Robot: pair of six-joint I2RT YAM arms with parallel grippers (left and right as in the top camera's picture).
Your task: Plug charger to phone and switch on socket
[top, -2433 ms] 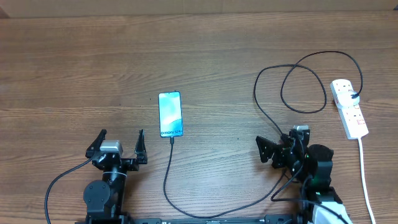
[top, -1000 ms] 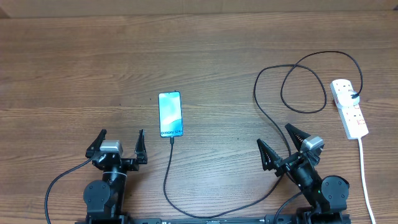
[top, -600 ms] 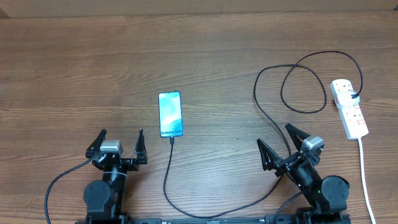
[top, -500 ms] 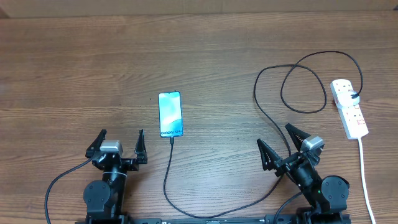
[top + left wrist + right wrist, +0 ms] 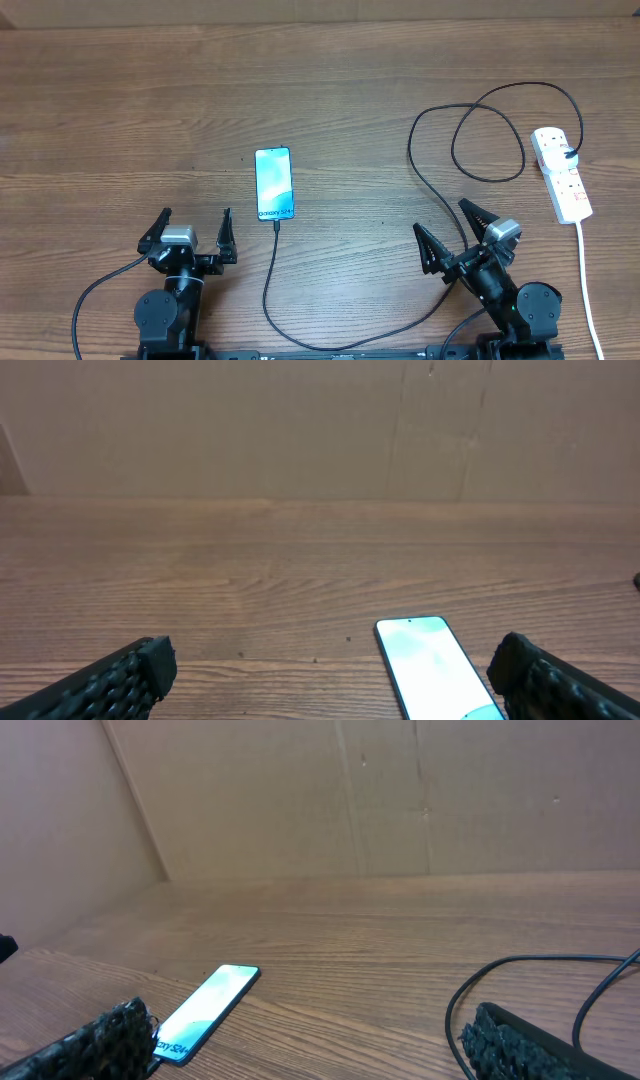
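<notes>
The phone [image 5: 274, 183] lies screen up on the table, lit light blue; it also shows in the left wrist view [image 5: 435, 665] and the right wrist view [image 5: 205, 1009]. The black charger cable [image 5: 270, 290] runs from the phone's near short edge, where its tip sits, loops along the front, past the right arm and up to a black plug in the white socket strip [image 5: 562, 186] at far right. My left gripper [image 5: 190, 234] is open and empty, near the front edge below-left of the phone. My right gripper [image 5: 452, 240] is open and empty, left of the strip.
The cable forms a big loop [image 5: 490, 140] on the table at right, also seen in the right wrist view [image 5: 520, 975]. The strip's thick white cord [image 5: 590, 300] runs down to the front edge. A cardboard wall [image 5: 320, 420] stands behind the table.
My right arm has swung back from a turned, closer pose to facing forward with its jaws spread. Over the last second nothing has moved. The left arm is still.
</notes>
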